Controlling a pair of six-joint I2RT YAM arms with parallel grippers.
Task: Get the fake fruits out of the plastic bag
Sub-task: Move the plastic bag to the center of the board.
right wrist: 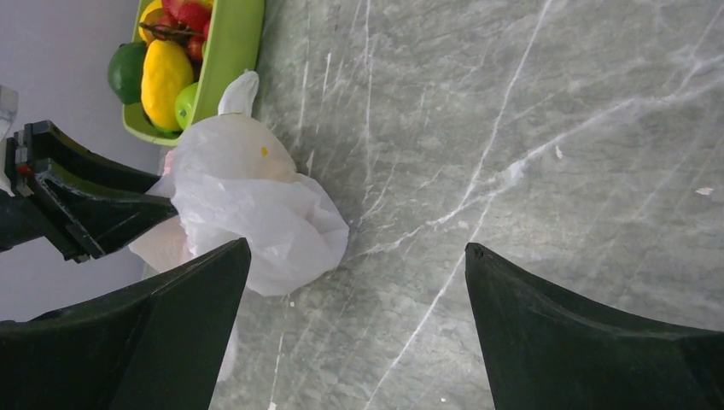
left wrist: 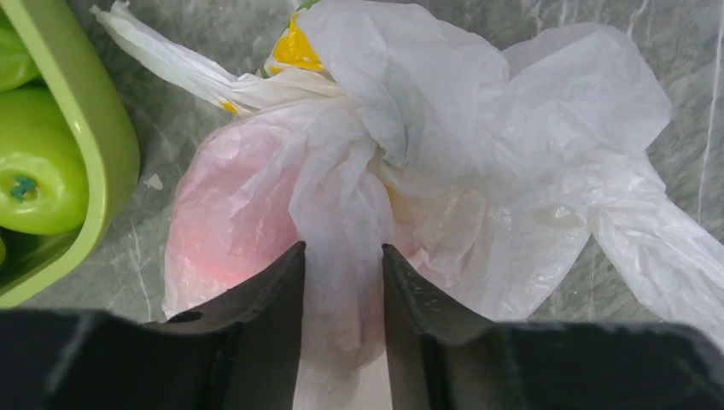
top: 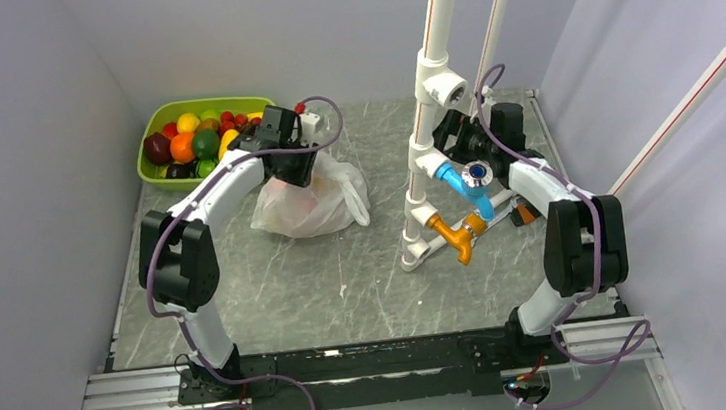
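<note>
Top view.
- Plastic bag (top: 314, 205): crumpled white heap on the grey marbled table (top: 347, 287), left of centre, just right of and below the green tray (top: 152, 125).
- Tray: upper left corner of the table, filled with mixed fruit.
- Left gripper (top: 293, 175): pointed down into the top of the bag.
- Right arm: right of centre, beside a white pipe frame (top: 422, 159). Its fingers are hidden in this view.

Left wrist view.
- Two black fingers at bottom centre, clamped on a twisted, gathered band of bag film that touches both.
- Fake fruits: still in the bag. Only a pink-red shape (left wrist: 226, 226) shows through the film at centre left, with a yellow patch at the top.
- One bag handle trails to the upper left, another to the lower right.
- Green fruit (left wrist: 34, 171) in the tray at the left edge.

Right wrist view.
- Right gripper (right wrist: 356, 249): fingers spread wide, holding nothing, above bare table.
- The bag lies left of centre, touching the tray's corner at upper left, with the left gripper's fingers on its left side.
</note>
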